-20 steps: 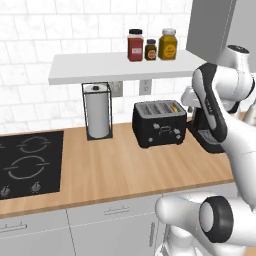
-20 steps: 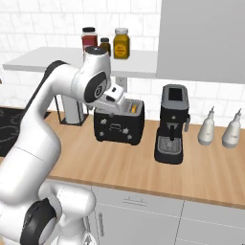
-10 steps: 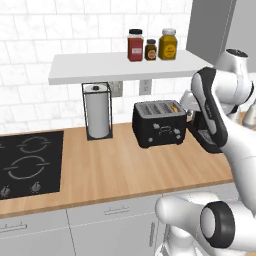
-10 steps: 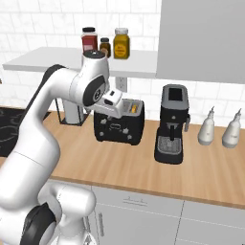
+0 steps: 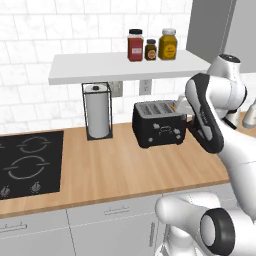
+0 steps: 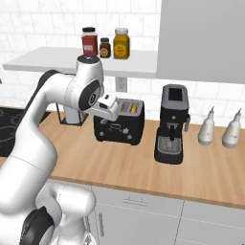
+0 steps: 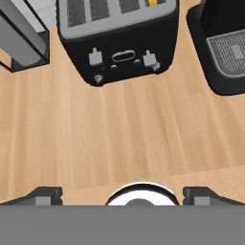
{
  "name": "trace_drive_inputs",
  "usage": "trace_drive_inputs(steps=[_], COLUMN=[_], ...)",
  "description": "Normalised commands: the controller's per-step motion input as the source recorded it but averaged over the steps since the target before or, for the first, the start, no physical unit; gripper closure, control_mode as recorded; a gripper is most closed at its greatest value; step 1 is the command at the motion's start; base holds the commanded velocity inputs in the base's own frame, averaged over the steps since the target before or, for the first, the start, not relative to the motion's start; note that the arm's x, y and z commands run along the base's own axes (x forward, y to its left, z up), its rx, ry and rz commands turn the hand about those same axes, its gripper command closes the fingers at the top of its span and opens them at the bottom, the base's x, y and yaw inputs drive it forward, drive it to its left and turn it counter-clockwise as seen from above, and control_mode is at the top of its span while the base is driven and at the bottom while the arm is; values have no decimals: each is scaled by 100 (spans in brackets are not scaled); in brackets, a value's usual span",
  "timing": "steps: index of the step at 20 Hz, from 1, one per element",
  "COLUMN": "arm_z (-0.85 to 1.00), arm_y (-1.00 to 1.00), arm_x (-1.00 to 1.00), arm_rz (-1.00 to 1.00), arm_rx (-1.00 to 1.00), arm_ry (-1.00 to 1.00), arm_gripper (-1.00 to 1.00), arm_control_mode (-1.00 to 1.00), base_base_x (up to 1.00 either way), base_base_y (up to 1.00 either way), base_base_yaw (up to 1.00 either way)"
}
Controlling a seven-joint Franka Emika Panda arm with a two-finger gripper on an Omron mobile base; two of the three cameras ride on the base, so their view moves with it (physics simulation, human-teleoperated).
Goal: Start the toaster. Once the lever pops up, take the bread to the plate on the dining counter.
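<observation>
White tile walls and a light wooden wall counter [image 5: 115, 170] fill the left base view, with a black hob [image 5: 27, 162] at the far left and a paper-towel holder [image 5: 97, 112] under a white shelf [image 5: 125, 67] carrying three jars [image 5: 150, 46]. Beside the holder stands the toaster [image 5: 159, 125], black and boxy with slots on top; an orange-tan edge of the bread [image 5: 173, 105] shows in its right-hand slot. The arm's elbow covers the gripper from this side.

From the right base view, the same counter [image 6: 143, 167] runs on past a black coffee machine [image 6: 172, 124] and two white bottles [image 6: 220, 128]. The hand sits in front of the toaster [image 6: 119, 125] and hides its upper left corner; the bread [image 6: 134, 109] peeks out as a yellowish strip, mostly sunk in the slot.

Looking along the gripper [image 7: 122, 195], bare wood lies directly beneath it. Both dark fingertips [image 7: 43, 195] stand spread fully apart with nothing between them. Ahead of them is the toaster [image 7: 119, 43], its front showing two grey levers and a small panel, its back cut off. The bread [image 7: 152, 2] is a sliver at the frame's edge.
</observation>
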Motion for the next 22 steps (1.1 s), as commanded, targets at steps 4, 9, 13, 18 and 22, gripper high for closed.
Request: trace_drive_inputs(steps=[4,9,13,18,22], arm_z=[0,0,9,24,24], arm_y=[1,0,-1,-7,-9], arm_x=[1,16,27,15,1], arm_rz=[-1,-6,-7,-7,-6], arm_rx=[-1,-5,-5,-5,-5], arm_ry=[0,0,0,-4,-8], arm_gripper=[-100,-100,-100,-100,-100], arm_control_mode=[-100,-100,-100,-100,-100], base_base_x=[0,0,0,0,0], base_base_y=[0,0,0,0,0], base_base_yaw=[0,0,0,0,0])
